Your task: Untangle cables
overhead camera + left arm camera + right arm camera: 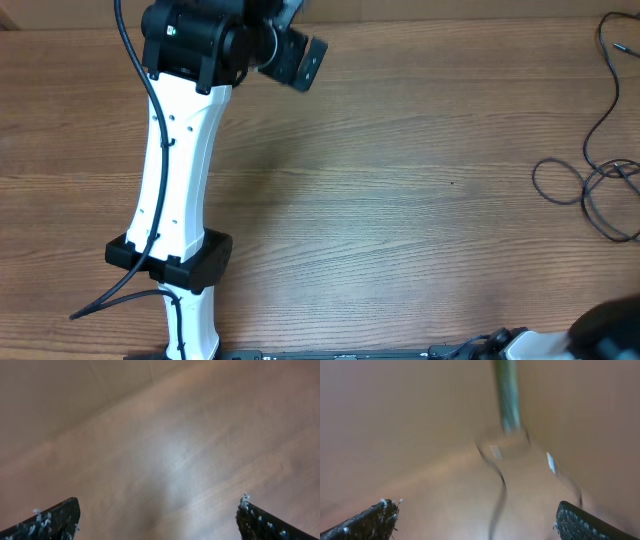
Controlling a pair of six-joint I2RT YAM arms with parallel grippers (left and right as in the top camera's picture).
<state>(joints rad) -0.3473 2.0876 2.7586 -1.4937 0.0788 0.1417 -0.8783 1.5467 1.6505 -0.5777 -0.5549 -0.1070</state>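
The left arm (175,190) reaches up the left side of the tabletop (380,200) towards its far edge. The left gripper (157,520) has its fingers spread wide with only bare wood between and ahead of them, and no cord shows in its wrist view.

The cables (600,185) lie at the right edge of the tabletop, about halfway between far and near. They are thin black cords in a few loose, overlapping loops, and one strand runs up towards the far right corner. The bundle's long axis runs roughly far to near along that edge, and part of it passes out of view on the right.

The right arm (610,325) shows only as a dark shape at the near right corner, so it is much the nearer of the two. The left gripper is well apart from the cords. The right gripper (475,522) has its fingers spread wide and pinches nothing. Its view is blurred, but the cables (501,487) lie ahead of the fingers. One strand runs back towards the gap between them, with two pale plugs (495,451) further out. A blurred green bar (507,395) beyond cannot be identified.

The coming move probably falls to the right arm, reaching forward along that strand.
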